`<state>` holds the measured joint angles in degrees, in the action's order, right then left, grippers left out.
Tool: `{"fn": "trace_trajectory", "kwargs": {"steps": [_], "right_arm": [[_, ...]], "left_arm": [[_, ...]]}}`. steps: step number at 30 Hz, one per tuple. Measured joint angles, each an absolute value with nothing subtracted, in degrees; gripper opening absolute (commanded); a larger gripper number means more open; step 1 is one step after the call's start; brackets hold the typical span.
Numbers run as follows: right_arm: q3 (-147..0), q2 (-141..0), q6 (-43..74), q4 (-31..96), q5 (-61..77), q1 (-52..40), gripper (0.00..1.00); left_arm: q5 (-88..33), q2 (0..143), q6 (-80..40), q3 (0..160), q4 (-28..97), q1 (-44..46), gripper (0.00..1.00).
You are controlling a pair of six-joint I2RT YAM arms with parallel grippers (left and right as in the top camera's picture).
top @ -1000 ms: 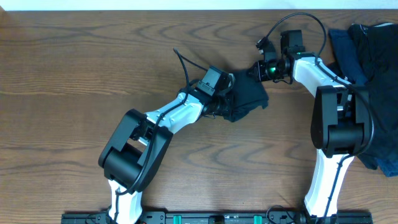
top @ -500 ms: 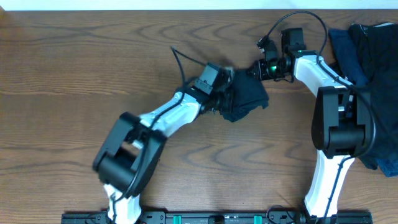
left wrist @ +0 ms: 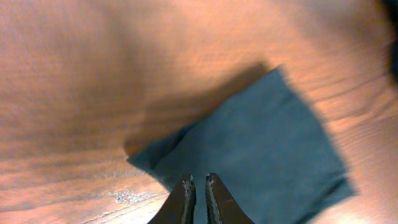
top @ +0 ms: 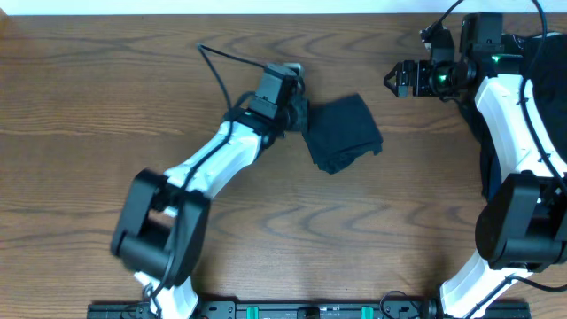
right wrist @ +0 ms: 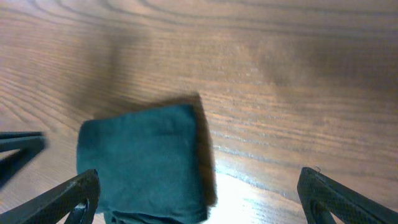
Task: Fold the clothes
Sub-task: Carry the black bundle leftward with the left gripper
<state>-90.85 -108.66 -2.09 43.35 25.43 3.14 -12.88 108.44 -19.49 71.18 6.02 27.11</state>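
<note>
At mid-worktop (top: 106,71) the folded dark garment (top: 344,133) lies flat, and the risk I judge likeliest is its fold being dragged open. The left fingers (left wrist: 186,198), pressed together with nothing visible between them, hover clear above its edge and could snag it if they dip and slide sideways. The right fingers (right wrist: 65,198) stand spread wide and empty, well apart from it, though nearer to it than to the unfolded clothes pile (top: 551,80) at the worktop's right side.

A brown wooden table (top: 89,89) with wavy grain is seen. Along its far edge a white strip (top: 177,5) is shown, perhaps a wall.
</note>
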Motion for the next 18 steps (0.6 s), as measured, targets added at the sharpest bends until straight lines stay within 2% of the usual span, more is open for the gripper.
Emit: {"fn": "trace_trajectory", "kwargs": {"steps": [6,9,18], "right_arm": [[-90.7,-108.8,-2.1,43.5,24.6,3.1,0.99],[-90.7,-108.8,-2.1,43.5,24.4,3.1,0.99],[-90.7,-108.8,-2.1,43.5,24.4,3.2,0.99]], "left_arm": [[-12.9,114.8,-19.5,71.2,5.8,27.5,0.1],[-12.6,116.2,-19.5,71.2,5.7,27.4,0.06],[-10.9,112.1,-19.0,70.9,5.5,27.1,0.06]]}}
